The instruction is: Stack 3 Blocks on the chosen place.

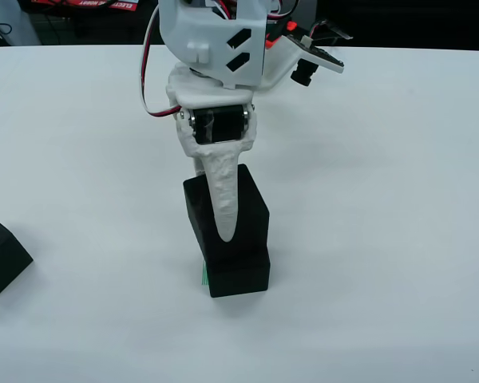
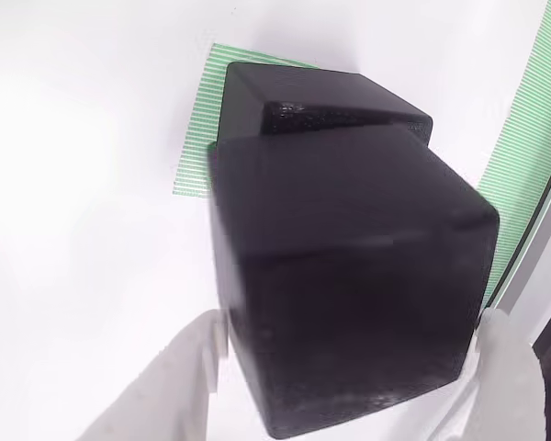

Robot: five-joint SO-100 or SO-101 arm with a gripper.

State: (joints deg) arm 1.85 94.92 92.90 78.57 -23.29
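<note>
Black upper block [image 1: 251, 209] is pinched between the white fingers [image 1: 226, 203] of the pincer [image 2: 349, 367], resting tilted and skewed atop a lower block [image 1: 239, 274]. That lower block sits on the green striped patch [image 2: 195, 138]. A third block [image 1: 0, 257] lies well apart at the left edge of the white surface [image 1: 383, 199].

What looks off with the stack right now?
The upper block, shut in the gripper, sits twisted and tilted over the lower block, not square to it. The lower block also covers the green square only partly.
</note>
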